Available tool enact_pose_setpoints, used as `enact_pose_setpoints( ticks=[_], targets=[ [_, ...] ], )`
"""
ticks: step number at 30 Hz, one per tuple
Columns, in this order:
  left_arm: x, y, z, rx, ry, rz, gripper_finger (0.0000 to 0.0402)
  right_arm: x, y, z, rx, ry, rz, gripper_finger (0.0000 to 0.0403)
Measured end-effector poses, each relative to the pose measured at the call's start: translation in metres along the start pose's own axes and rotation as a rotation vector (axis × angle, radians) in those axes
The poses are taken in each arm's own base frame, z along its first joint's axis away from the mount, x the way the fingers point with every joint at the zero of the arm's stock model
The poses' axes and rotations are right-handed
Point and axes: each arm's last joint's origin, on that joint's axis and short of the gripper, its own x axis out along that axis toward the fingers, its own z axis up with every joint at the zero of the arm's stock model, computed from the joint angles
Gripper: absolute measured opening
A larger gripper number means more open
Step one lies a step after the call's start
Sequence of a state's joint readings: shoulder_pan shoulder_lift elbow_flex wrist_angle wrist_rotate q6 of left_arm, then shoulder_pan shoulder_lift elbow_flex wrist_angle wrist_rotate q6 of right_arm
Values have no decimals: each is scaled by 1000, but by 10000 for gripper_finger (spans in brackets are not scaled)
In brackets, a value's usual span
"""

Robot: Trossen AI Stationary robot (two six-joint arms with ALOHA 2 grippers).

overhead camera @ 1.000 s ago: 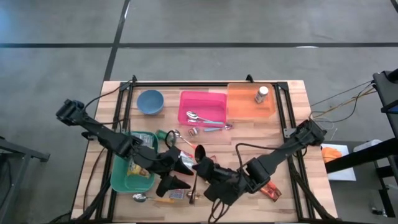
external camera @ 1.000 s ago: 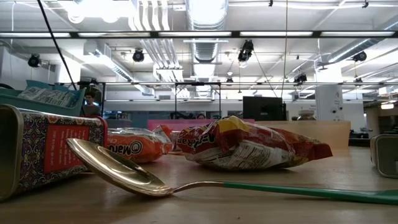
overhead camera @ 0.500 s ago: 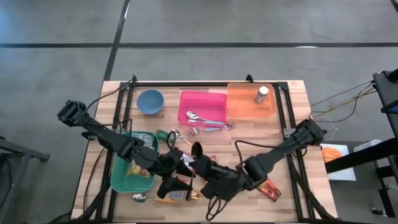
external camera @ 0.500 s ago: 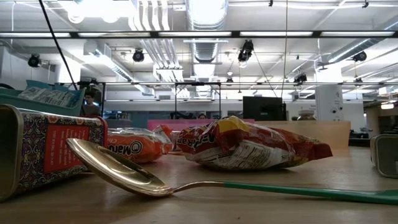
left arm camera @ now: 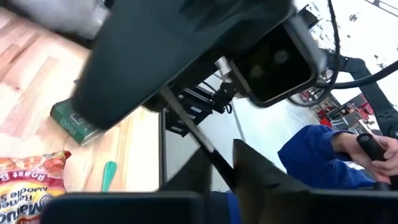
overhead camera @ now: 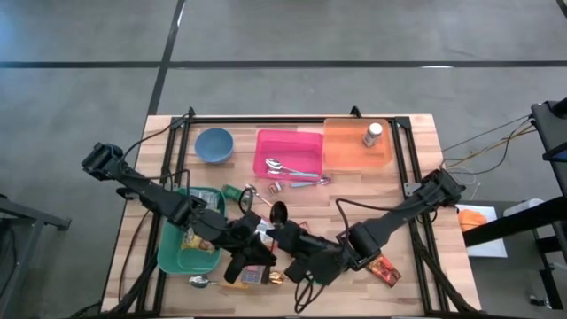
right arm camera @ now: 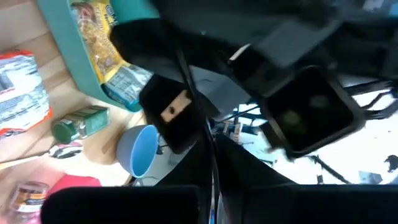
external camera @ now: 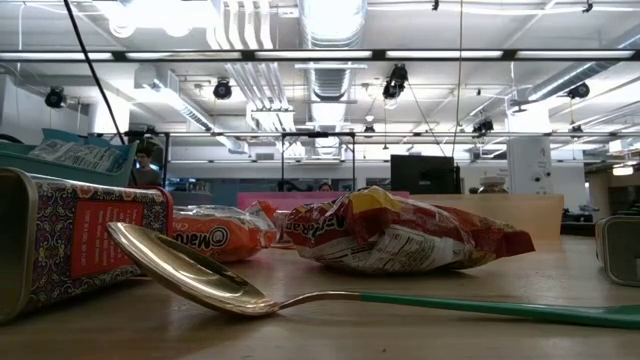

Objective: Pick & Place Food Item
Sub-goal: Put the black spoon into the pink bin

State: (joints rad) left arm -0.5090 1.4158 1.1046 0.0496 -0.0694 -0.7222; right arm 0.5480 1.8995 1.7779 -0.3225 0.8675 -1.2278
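A black long-handled spoon (overhead camera: 279, 212) is held above the table's near middle, its bowl toward the far edge. My left gripper (overhead camera: 260, 253) comes from the left and my right gripper (overhead camera: 285, 242) from the right; the right is shut and the left is closing on its thin handle, close to each other. Food packets lie on the table below: an orange ramen packet (external camera: 215, 232) and a red ramen packet (external camera: 400, 236). The low view shows neither gripper. My left gripper is closing on the spoon's thin handle (left arm camera: 189, 121) with its two fingers, which come nearly level from the table's left and lie across it. The handle slants away toward the right arm's wrist. The spoon is clear of the table. My right gripper pinches the same thin handle (right arm camera: 208, 146) between its two fingers, coming nearly level from the table's right, across the handle. The handle runs on past the fingers toward the left arm. Which stretch of the handle it has cannot be told.
A teal bin (overhead camera: 168, 252) with packets sits under the left arm. Along the far edge stand a blue bowl (overhead camera: 213, 144), a pink tray (overhead camera: 289, 142) with spoons and an orange tray (overhead camera: 350, 152) with a jar. A patterned tin (external camera: 70, 245), a green-handled spoon (external camera: 200, 272) and a person's blue sleeve (left arm camera: 317, 155) also show.
My left gripper is closing on the spoon's handle: its fingers stood apart a second ago and are now nearly together. It has stayed where it was.
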Motion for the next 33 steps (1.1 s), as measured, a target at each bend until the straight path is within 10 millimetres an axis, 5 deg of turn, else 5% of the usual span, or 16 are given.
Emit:
enact_pose_setpoints(
  ticks=[11, 24, 33],
  targets=[
    [0, 3, -3, 7, 20, 31, 14, 0, 0, 0, 69, 2, 1, 20],
    [-5, 6, -1, 43, -7, 119, 1, 0, -4, 0, 432, 24, -42, 237],
    [-17, 4, 5, 71, -34, 158, 1, -5, -5, 5, 467, 9, -67, 285]
  ],
)
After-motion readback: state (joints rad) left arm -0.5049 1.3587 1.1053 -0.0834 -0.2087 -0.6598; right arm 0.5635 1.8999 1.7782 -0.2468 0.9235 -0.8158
